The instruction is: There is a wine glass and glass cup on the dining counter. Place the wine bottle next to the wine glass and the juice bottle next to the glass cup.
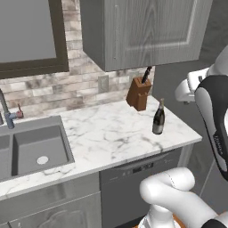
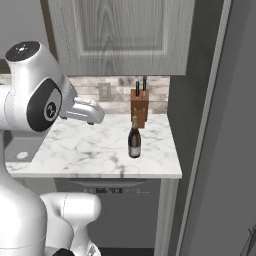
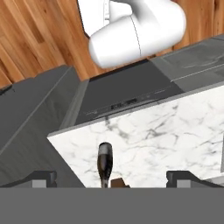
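Wine bottle [image 3: 105,164] neck cut off, btm edge

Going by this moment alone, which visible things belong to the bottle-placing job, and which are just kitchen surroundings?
Belongs to the job:
- wine bottle, upright on the marble counter
- gripper, open above the bottle

Just surroundings:
- knife block
- sink
- faucet
- wall cabinet

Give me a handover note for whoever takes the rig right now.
Gripper: open, empty, looking down from above the wine bottle.
Wine bottle: upright on the marble counter with the sink, near its right end, in front of the knife block.
Done: nothing placed yet.
Left: grasp the wine bottle, carry it to the wine glass; then the juice bottle to the glass cup.
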